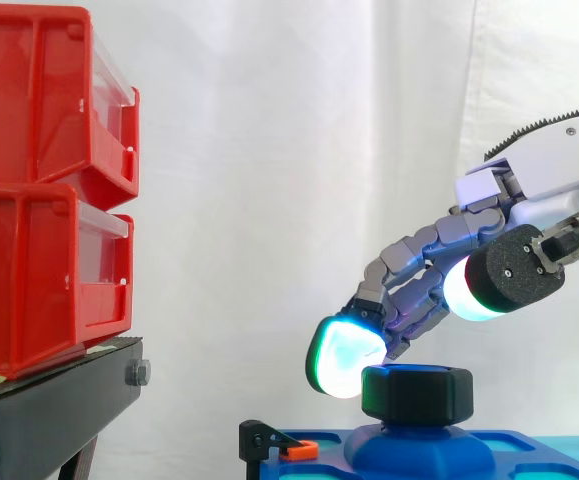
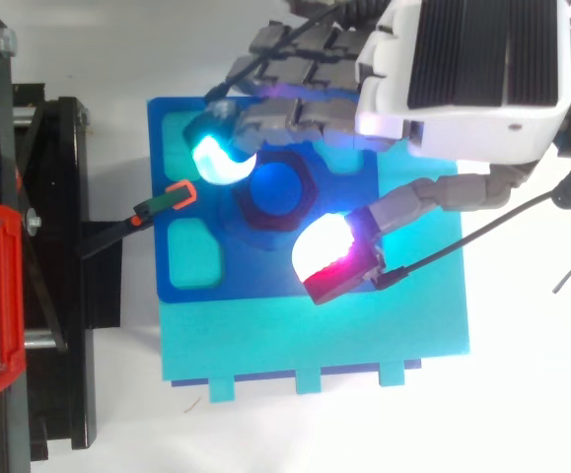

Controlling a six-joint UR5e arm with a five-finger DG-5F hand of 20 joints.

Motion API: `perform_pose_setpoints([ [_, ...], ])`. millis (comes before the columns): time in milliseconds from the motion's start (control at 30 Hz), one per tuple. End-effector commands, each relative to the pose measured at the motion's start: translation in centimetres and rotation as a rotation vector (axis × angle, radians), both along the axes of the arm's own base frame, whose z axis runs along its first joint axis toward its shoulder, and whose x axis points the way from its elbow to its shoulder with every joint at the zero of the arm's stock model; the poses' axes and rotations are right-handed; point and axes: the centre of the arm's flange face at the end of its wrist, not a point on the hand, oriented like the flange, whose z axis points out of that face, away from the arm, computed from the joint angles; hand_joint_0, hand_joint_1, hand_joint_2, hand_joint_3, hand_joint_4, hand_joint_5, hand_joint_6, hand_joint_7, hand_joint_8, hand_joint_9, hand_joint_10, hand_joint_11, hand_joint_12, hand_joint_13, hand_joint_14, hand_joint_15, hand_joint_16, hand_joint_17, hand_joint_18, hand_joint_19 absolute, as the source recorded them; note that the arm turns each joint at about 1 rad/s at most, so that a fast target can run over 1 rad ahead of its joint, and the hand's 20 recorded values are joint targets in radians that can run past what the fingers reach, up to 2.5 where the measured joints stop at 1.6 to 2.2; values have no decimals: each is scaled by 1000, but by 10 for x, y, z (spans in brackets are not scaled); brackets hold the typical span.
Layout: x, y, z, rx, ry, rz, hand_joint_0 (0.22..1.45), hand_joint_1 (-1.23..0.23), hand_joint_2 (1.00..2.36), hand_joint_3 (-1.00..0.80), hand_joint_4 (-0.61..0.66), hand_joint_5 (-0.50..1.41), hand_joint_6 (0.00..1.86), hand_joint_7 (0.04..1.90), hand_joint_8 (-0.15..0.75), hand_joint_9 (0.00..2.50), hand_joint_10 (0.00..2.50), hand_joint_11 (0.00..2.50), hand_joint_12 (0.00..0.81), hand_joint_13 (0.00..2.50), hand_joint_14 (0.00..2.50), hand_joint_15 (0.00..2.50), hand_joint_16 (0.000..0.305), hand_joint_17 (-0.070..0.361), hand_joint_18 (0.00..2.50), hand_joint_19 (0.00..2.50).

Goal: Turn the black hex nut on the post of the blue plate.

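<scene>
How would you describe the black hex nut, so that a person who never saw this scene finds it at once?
Find the blue plate, low and right of the red bins. On the raised post in its middle sits the black hex nut, beside the hand's glowing fingers. It is the plate's only black, six-sided part.

White-shelled hand (image 2: 443, 128) with grey jointed fingers (image 1: 414, 255), glowing cyan pads (image 1: 347, 355).
</scene>
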Motion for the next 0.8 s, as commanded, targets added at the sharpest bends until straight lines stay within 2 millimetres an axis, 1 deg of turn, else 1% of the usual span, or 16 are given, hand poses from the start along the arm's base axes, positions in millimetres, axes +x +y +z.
perform_pose_setpoints([
  [0, -2, -6, 0, -5, 5, 21, 467, -313, 1000, -500, 160, -209, 502, 775, 237, 293, 0, 1, 356, 182, 0, 9, 57, 127, 0, 0],
  [200, -3, -15, 2, 2, -2, 18, 467, -313, 1000, -500, 161, -210, 502, 772, 238, 292, 0, 0, 358, 183, 0, 3, 56, 127, 0, 0],
  [233, -2, -18, 7, 2, -9, 15, 466, -314, 1000, -500, 160, -210, 502, 772, 239, 292, 1, 0, 358, 184, 0, 3, 57, 127, 0, 0],
  [433, 7, -18, 33, 7, -60, 17, 467, -314, 1000, -500, 160, -210, 502, 776, 238, 295, 1, 0, 357, 184, 0, 7, 56, 127, 0, 0],
  [467, 11, -18, 45, 8, -86, 17, 467, -314, 1000, -500, 162, -210, 502, 774, 238, 295, 0, 2, 357, 183, 0, 6, 56, 126, 0, 0],
  [500, 12, -18, 47, 8, -92, 18, 467, -314, 1000, -500, 162, -210, 502, 774, 238, 296, 1, 0, 357, 183, 0, 6, 56, 126, 0, 0],
  [533, 13, -14, 47, 9, -94, 25, 467, -315, 1000, -500, 161, -210, 502, 774, 238, 295, 0, 0, 357, 182, 0, 6, 56, 126, 0, 0],
  [767, 17, -9, 45, 9, -117, 29, 467, -315, 1000, -500, 164, -209, 502, 778, 240, 296, 2, 0, 358, 184, 0, 7, 56, 127, 0, 0],
])
